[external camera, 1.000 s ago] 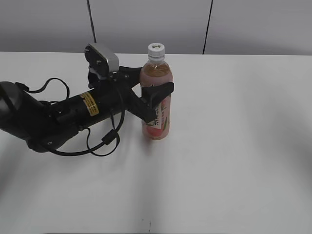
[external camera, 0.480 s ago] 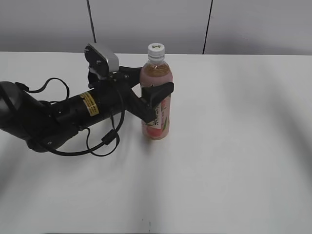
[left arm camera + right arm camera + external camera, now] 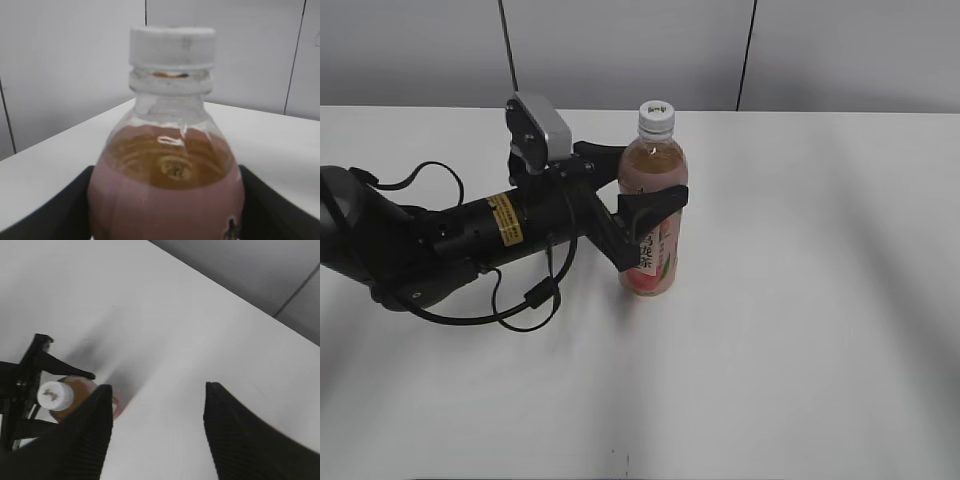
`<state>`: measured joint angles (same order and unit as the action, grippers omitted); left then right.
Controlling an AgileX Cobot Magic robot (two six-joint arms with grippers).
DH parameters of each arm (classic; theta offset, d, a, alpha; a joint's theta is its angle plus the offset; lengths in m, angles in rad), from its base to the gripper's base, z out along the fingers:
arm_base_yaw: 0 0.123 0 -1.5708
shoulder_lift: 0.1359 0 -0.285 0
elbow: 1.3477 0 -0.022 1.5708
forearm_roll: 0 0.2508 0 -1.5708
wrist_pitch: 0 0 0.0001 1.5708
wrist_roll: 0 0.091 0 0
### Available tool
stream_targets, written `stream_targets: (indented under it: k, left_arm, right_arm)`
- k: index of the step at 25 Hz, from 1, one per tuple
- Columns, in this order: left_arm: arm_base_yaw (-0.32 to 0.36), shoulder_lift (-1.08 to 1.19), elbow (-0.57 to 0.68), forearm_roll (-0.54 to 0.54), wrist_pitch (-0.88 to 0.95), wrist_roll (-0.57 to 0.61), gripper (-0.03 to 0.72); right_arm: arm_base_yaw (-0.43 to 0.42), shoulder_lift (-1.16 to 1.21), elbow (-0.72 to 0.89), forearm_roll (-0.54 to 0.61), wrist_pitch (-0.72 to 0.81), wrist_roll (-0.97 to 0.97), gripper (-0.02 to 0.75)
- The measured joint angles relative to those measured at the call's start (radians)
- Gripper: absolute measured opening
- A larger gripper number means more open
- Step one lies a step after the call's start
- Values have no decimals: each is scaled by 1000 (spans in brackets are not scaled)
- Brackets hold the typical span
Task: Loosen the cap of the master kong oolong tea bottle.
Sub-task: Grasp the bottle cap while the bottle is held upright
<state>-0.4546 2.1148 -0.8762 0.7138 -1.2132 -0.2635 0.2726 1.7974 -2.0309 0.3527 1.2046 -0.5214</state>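
Note:
The master kong oolong tea bottle [image 3: 658,262] stands upright on the white table, amber tea above a pink label. Its white cap [image 3: 657,116] sits on the neck. My left gripper [image 3: 650,176] reaches in from the left and holds the bottle around its middle, one black finger [image 3: 665,199] across the front. Close up in the left wrist view, the bottle [image 3: 167,190] fills the gap between the jaws of the left gripper [image 3: 165,216], with the cap [image 3: 172,46] above. My right gripper [image 3: 158,386] hangs open high over the table, to the right of the cap [image 3: 55,395], holding nothing.
The left arm [image 3: 440,240] with its looping cables lies across the table's left half. The white table [image 3: 800,300] runs back to a grey panelled wall [image 3: 620,50]. The right arm does not show in the exterior view.
The left gripper and the bottle in it have shifted a little to the right and slightly nearer the camera. The bottle stays upright.

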Motion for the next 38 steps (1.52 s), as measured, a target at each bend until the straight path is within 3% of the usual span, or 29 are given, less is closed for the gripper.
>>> stream_targets:
  k: [7, 12, 38]
  left_arm:
    - [0, 7, 0, 8, -12, -1, 471]
    - [0, 16, -5, 8, -26, -2, 471]
    - [0, 57, -15, -7, -36, -8, 469]
  right_arm:
    - [176, 42, -8, -29, 10, -15, 440]
    - [245, 70, -8, -49, 14, -15, 440]
    - [261, 179, -9, -62, 18, 40, 440]
